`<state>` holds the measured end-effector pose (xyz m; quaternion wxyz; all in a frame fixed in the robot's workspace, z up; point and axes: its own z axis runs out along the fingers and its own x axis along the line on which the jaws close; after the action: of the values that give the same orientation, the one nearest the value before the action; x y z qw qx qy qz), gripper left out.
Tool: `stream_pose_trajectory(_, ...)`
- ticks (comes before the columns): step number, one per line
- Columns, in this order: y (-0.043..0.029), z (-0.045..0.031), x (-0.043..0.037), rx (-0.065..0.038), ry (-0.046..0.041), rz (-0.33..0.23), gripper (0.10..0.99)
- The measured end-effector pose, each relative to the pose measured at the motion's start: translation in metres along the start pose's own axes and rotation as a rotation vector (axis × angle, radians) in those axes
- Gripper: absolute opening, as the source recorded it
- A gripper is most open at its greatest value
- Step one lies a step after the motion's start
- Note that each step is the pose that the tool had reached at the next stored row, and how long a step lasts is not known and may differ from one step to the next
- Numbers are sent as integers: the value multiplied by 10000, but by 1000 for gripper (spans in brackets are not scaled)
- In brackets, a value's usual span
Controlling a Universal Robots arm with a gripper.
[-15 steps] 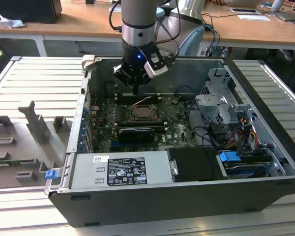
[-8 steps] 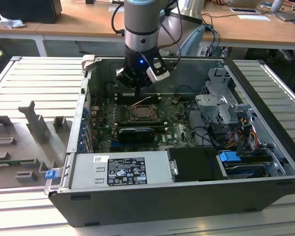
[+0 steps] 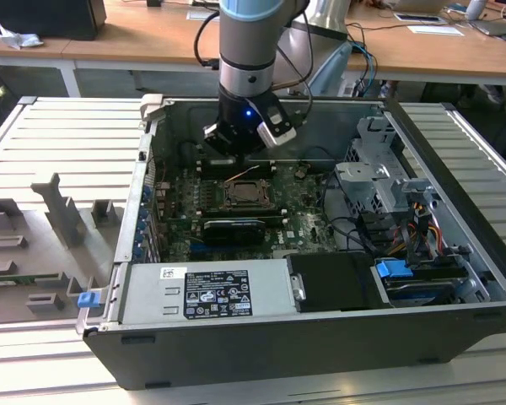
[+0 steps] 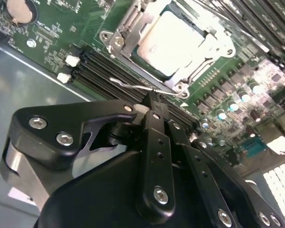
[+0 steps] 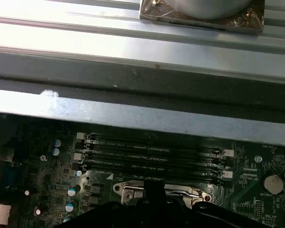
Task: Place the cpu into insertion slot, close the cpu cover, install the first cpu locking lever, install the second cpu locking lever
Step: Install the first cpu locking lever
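Observation:
The cpu [image 4: 173,40], a pale silver square, lies in the insertion slot [image 3: 251,196] on the green motherboard. The cpu cover [image 4: 126,26], a silvery frame, lies flat around the chip. A thin wire locking lever [image 4: 128,85] slants up from the socket's corner over the memory slots. My gripper [image 4: 152,100] is shut, and its narrow black tip is right at that lever, touching it or just above it. In the exterior view the gripper [image 3: 236,156] hangs inside the open computer case just behind the socket. In the first wrist view the tip [image 5: 154,186] is at the socket's metal edge [image 5: 180,192].
Black memory slots [image 5: 152,154] lie between the socket and the case's grey back wall [image 5: 133,118]. A long black ribbed module [image 3: 232,228] sits in front of the socket. The power supply [image 3: 211,291] and drive cage [image 3: 379,177] flank the board. Grey fixtures [image 3: 59,211] stand outside the case.

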<state>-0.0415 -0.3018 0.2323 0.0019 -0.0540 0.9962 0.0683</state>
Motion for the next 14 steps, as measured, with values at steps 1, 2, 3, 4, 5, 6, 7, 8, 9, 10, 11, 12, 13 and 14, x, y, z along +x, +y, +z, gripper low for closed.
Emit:
stream_pose_trajectory(1, 1, 8, -12, -1, -1, -1, 106)
stream_pose_trajectory(2, 3, 21, -29, -1, 0, -1, 106)
stream_pose_trajectory(3, 5, 33, -43, 1, 1, -1, 106)
stream_pose_trajectory(4, 8, 41, -50, 0, 0, -1, 106)
stream_pose_trajectory(5, 11, 51, -58, -1, -1, -1, 106)
stream_pose_trajectory(6, 14, 60, -67, -1, -1, -1, 106)
stream_pose_trajectory(7, 17, 68, -76, 0, -1, -1, 106)
stream_pose_trajectory(8, 19, 81, -91, 0, -1, 0, 106)
stream_pose_trajectory(9, 20, 88, -101, 1, 0, 0, 106)
stream_pose_trajectory(10, 19, 95, -113, -6, -2, 3, 106)
stream_pose_trajectory(11, 17, 99, -118, -106, -19, 52, 106)
stream_pose_trajectory(12, 16, 104, -121, -190, -39, 131, 106)
stream_pose_trajectory(13, 16, 106, -124, -221, -52, 196, 106)
stream_pose_trajectory(14, 15, 110, -127, -244, -62, 232, 106)
